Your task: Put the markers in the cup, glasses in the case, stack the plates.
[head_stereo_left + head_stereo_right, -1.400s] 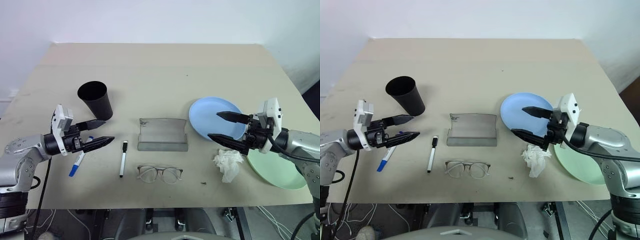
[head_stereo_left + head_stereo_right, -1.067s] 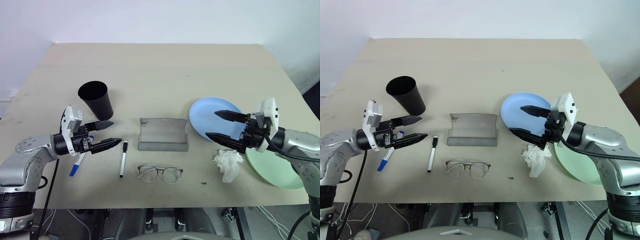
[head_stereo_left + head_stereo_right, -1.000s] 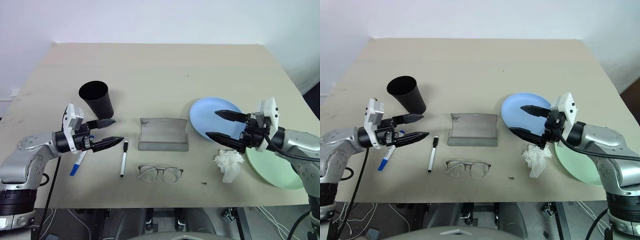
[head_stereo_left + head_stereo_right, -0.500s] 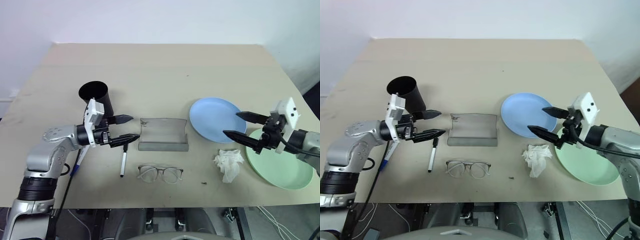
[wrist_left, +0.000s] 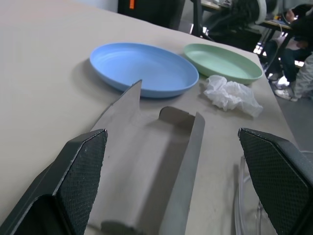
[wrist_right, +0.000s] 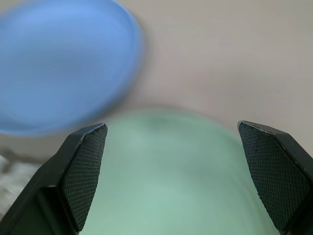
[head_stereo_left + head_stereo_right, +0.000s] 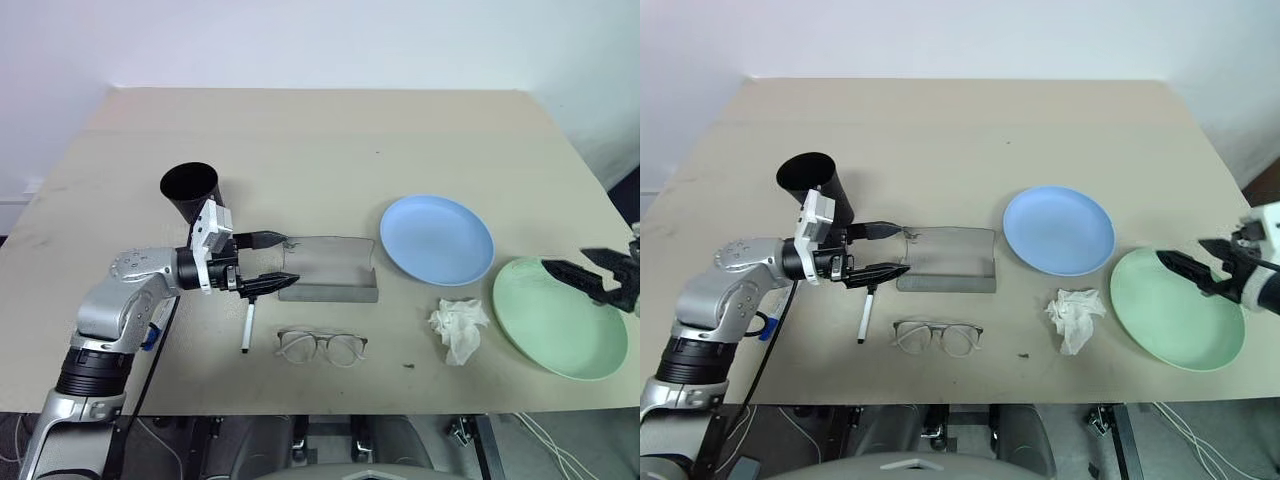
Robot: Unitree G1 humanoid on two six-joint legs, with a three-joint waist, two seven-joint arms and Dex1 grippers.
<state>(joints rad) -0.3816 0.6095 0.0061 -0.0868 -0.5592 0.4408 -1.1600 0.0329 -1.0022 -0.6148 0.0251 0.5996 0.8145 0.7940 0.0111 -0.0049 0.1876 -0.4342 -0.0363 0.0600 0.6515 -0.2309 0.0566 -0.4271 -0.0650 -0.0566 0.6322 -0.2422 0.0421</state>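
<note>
Both arms over the worktop [image 7: 320, 150], nothing held.
Left gripper [image 7: 275, 260] fingers apart beside the case [image 7: 328, 272]; right gripper [image 7: 1185, 262] fingers apart over the green plate [image 7: 1175, 312].

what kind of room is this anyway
Probably a lab or office workspace: a plain beige table against a bare white wall, with cables on the floor and cluttered desks in the background.

My left arm hides most of the blue-capped marker [image 7: 765, 326], leaving just its tip showing. My right gripper [image 7: 598, 276] is cut by the frame's edge. In my right wrist view both plates, blue [image 6: 58, 63] and green [image 6: 166, 181], blur.
</note>
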